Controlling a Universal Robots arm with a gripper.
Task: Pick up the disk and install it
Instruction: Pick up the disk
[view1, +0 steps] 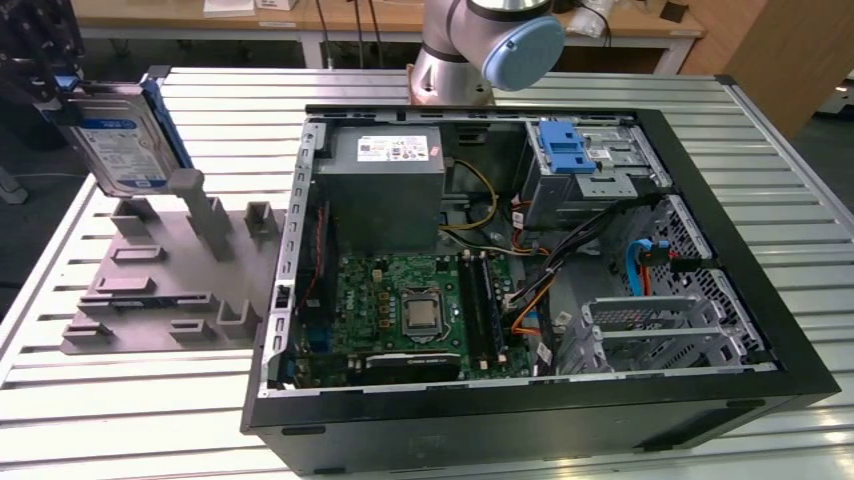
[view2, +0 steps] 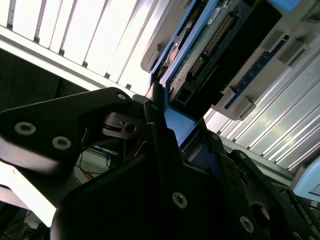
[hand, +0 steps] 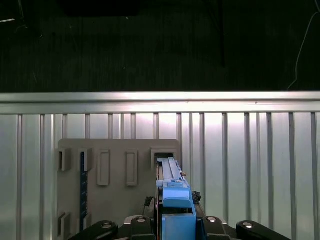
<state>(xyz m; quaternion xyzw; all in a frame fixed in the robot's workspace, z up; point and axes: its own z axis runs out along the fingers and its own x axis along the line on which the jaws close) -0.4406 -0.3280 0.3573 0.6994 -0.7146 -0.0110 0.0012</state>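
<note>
- Blue plastic frames the disk (view1: 118, 140), which the gripper (view1: 47, 85) holds nearly upright and slightly tilted.
- The black fingers (view2: 157, 130) are closed on the carrier's end. In both wrist views the blue frame sits clamped between them.
- Directly below the gripper, a grey slotted holder plate (view1: 160, 290) lies on the ribbed metal table (view1: 120, 410).
- The disk's lower corner is at one of the plate's upright posts (view1: 200, 205). I cannot tell whether they touch.
- Well away from the gripper, towards the exterior view's right, stands the open computer case (view1: 534, 410). Its blue-latched drive bay (view1: 574, 150) is at the case's end farthest from the gripper.
</note>
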